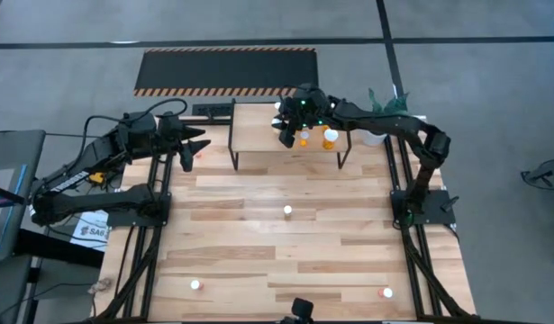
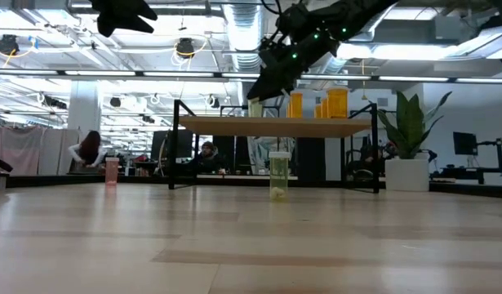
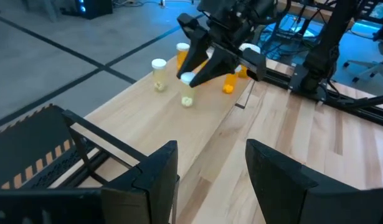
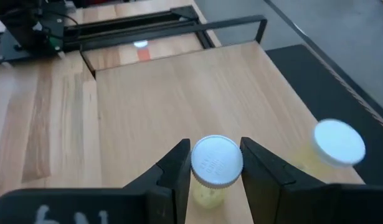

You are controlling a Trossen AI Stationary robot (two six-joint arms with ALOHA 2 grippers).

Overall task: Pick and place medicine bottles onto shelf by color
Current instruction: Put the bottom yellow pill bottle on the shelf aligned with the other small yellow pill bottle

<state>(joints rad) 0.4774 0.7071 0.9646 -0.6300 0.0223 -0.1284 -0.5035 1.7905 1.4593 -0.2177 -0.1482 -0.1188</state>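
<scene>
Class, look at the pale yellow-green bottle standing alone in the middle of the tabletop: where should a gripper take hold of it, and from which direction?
The yellow-green bottle stands upright, apart from anything else. Probably best to come straight down from above and close the fingers across its round white cap or just below it; its cylindrical shape suits any angle.

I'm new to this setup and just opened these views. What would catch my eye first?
The right gripper over the shelf stands out, its fingers closed on a pale yellow bottle beside another pale one. Orange bottles stand further along the shelf toward the potted plant. The left gripper hangs open off the shelf's other end, and single bottles dot the table, one at its middle.
</scene>
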